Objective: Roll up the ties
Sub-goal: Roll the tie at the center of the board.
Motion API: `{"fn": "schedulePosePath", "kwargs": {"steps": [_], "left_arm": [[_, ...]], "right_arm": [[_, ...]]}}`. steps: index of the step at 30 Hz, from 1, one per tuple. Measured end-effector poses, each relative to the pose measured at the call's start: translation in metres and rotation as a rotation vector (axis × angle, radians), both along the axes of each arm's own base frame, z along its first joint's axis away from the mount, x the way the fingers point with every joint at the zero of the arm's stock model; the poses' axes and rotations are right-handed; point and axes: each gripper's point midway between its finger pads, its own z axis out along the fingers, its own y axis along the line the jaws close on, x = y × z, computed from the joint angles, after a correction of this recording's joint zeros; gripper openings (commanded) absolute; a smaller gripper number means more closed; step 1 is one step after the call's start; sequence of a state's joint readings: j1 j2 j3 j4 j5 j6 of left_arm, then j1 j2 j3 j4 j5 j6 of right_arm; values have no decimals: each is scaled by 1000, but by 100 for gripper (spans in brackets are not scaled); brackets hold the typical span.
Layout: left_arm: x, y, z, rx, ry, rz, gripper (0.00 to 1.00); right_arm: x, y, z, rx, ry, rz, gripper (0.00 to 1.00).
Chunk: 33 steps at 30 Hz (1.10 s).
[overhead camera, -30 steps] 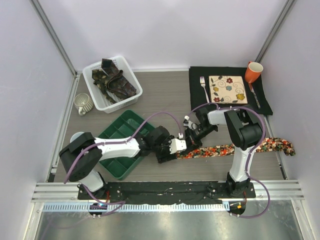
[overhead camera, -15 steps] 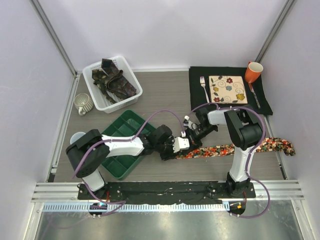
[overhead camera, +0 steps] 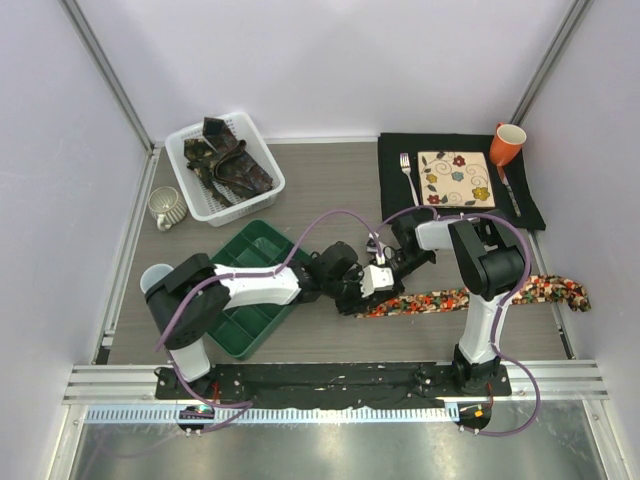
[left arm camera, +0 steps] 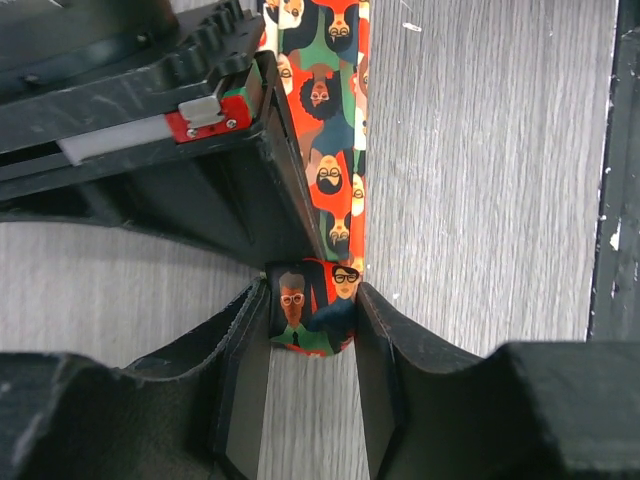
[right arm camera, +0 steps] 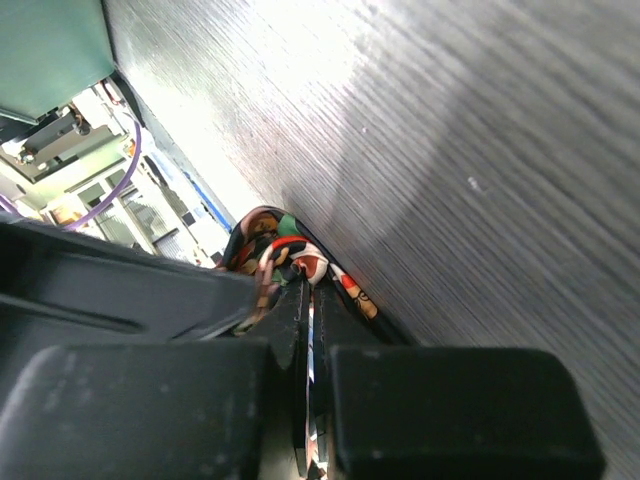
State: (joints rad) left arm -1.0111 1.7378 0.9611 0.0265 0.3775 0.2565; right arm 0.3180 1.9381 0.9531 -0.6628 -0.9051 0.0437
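Reaching further right than a second ago, the left arm is now bringing its left gripper [overhead camera: 372,284] right up against the right gripper [overhead camera: 388,266], and its fingers are narrowing in as we watch. All of this is happening on the grey wood table [overhead camera: 330,190]. Over on the far right, a black placemat [overhead camera: 398,150] is lying flat. The green compartment tray [overhead camera: 240,255] is sitting near the left, with the left arm crossing above it. Behind that, a white basket [overhead camera: 212,205] is holding the dark ties [overhead camera: 228,165] in a loose heap.

The red face-patterned tie [overhead camera: 430,300] is stretching along the table's near side, running from the two grippers out to the right edge and passing behind the right arm. On the placemat, a floral square plate [overhead camera: 455,178] is resting, a fork [overhead camera: 408,172] just beside it. An orange mug [overhead camera: 507,143] is standing at the mat's far corner, and a grey mug [overhead camera: 167,207] is sitting left of the basket.

Down at the tie's left end, the left fingers [left arm camera: 385,345] are pinching the turned-over tip between their pads. The right gripper is pressing its jaws together on the fabric just beyond.
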Motion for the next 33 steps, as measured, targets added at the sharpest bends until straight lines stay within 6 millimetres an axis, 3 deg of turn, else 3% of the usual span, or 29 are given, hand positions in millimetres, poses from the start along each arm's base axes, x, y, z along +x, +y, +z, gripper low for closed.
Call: {"fn": "schedulePosePath", "kwargs": {"steps": [7, 14, 18, 20, 23, 26, 28, 31, 33], "left_arm": [[0, -3, -9, 10, 14, 0, 35], [-3, 8, -19, 78, 11, -18, 30], [-3, 13, -27, 115, 1, -28, 33], [-2, 14, -27, 120, -6, -31, 34], [-2, 14, -27, 124, -9, -33, 34], [-2, 13, -27, 127, -9, -33, 33], [-2, 14, -27, 129, -8, -33, 33], [-2, 13, -26, 127, -10, -28, 35], [-3, 15, -25, 120, -12, -25, 37]], "right_arm": [[0, 0, 0, 16, -3, -4, 2], [2, -3, 5, 18, -6, -25, 26], [9, -11, 20, 40, -9, -72, 43], [12, -15, 30, 59, -13, -95, 45], [12, -15, 40, 93, -9, -109, 45], [6, -10, 43, 105, 7, -90, 35], [3, -8, 43, 104, 10, -77, 17], [0, -9, 38, 82, 14, -64, 4], [-1, -11, 34, 63, 18, -61, 1]]}}
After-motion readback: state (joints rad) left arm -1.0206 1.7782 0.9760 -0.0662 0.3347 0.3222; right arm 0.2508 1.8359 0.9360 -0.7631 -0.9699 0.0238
